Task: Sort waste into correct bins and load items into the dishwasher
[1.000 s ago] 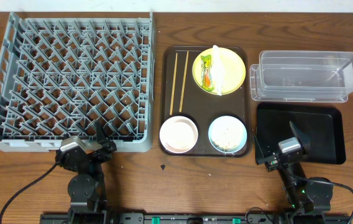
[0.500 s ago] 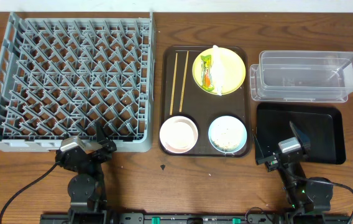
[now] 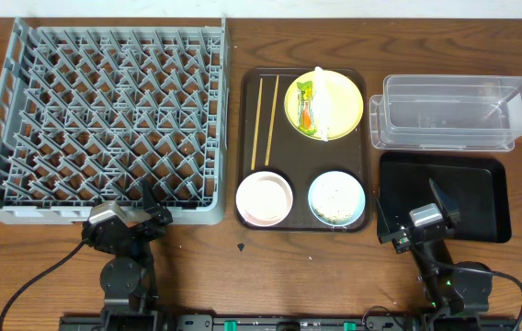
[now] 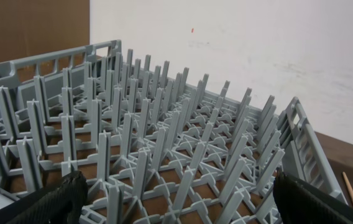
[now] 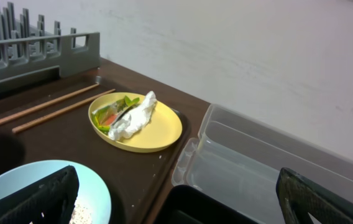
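Overhead: grey dish rack (image 3: 105,110) fills upper left. Brown serving tray (image 3: 245,147) at centre, just beside rack's right-hand wall. On it:
- chopsticks (image 3: 262,124) lengthwise along its left side
- yellow plate (image 3: 346,118) upper right, w/ paper strip (image 3: 323,101) and wrapper (image 3: 306,108) lying on it, touching
- pale pink bowl (image 3: 265,198) lower left
- lt-blue bowl (image 3: 336,196) lower right, crumbs (image 3: 337,213) inside; the two bowls side by side, apart

Clear tub (image 3: 454,87) upper right of frame. Black tray (image 3: 472,188) directly below it. Both sit to the right of the serving tray.

L gripper (image 3: 125,210) bottom left, just at rack's lower wall. We see its jaws spread wide, nothing between them. Rack pegs fill its wrist view.

R gripper (image 3: 411,210) bottom right, over black tray's lower-left corner, jaws likewise wide apart, nothing held. In its wrist view the lt-blue bowl and the serving tray rim lie between it and the plate.

Small dark speck (image 3: 241,246) on table (image 3: 270,267), below the serving tray.
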